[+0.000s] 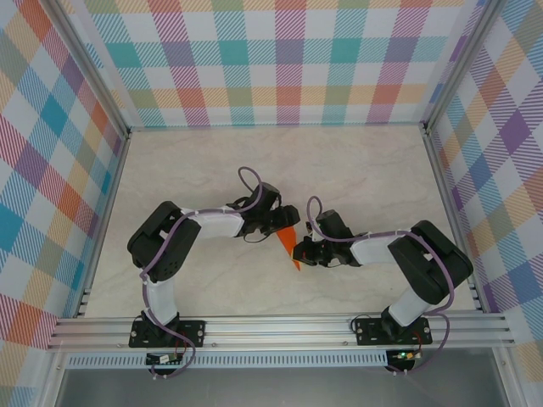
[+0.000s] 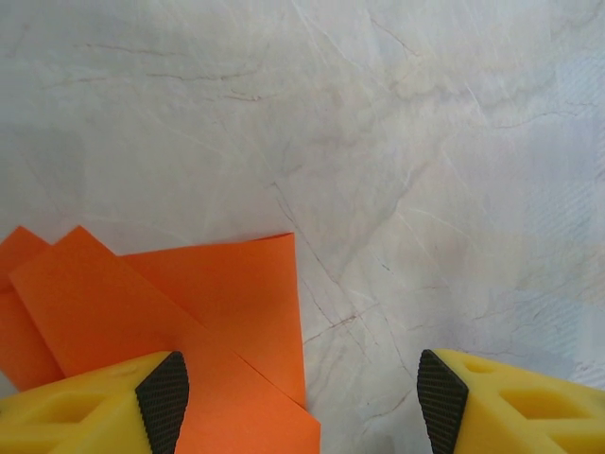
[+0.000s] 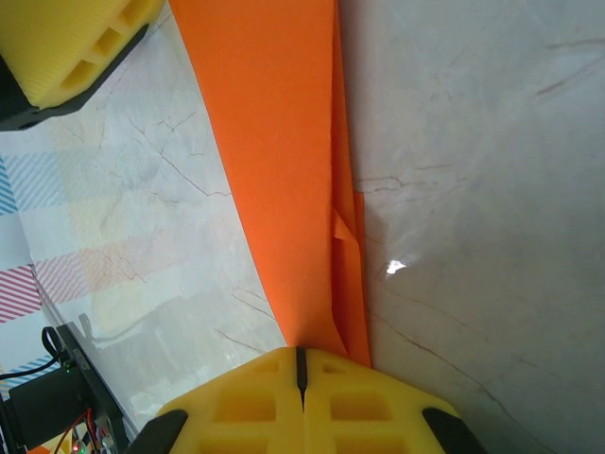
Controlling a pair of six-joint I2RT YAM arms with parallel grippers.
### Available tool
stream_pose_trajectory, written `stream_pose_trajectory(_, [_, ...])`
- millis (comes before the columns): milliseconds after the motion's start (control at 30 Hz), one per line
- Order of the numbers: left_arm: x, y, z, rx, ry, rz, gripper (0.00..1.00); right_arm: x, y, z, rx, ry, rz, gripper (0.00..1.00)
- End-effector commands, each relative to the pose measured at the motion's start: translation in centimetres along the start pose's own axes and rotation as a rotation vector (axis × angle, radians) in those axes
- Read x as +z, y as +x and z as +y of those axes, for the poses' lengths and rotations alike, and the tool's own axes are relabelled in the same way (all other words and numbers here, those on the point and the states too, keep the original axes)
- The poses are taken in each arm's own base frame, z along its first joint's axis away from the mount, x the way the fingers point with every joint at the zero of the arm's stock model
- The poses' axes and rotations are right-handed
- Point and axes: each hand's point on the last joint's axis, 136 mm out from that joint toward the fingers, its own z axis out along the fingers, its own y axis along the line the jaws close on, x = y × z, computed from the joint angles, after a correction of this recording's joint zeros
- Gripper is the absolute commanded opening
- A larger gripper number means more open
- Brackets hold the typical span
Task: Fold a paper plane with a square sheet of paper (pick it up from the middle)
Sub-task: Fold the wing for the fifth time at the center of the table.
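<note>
The square sheet of paper is folded into a narrow, pointed, bright orange paper plane (image 1: 291, 247), lying between the two grippers at the table's middle. My right gripper (image 3: 301, 364) is shut on one end of it, and the layered folds (image 3: 284, 142) run away from the closed jaws. My left gripper (image 2: 302, 407) is open just above the table, its left pad (image 2: 163, 407) over the paper's layered flaps (image 2: 189, 303) and its right pad (image 2: 442, 407) over bare table. In the top view the left gripper (image 1: 278, 223) sits just behind the paper and the right gripper (image 1: 303, 252) beside it.
The marble-patterned table (image 1: 356, 170) is walled by checked panels on three sides. An aluminium rail (image 1: 280, 326) carries both arm bases along the near edge. A yellow finger of the left gripper (image 3: 66, 47) shows at the top left of the right wrist view.
</note>
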Motion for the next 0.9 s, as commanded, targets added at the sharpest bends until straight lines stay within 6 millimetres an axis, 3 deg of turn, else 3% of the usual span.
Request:
stream_pose_trajectory(0, [0.4, -2.2, 3.8, -0.009, -0.120, -0.040, 0.68, 0.3, 4.3, -7.0, 0.099, 0.252, 0.113, 0.02])
stream_pose_trajectory(433, [0.4, -4.3, 5.8, -0.003, -0.141, -0.039, 0.68, 0.3, 4.5, -7.2, 0.102, 0.257, 0.120, 0.01])
stream_pose_trajectory(867, [0.0, -6.4, 6.5, -0.003, -0.158, -0.040, 0.68, 0.2, 4.2, -6.9, 0.096, 0.246, 0.114, 0.01])
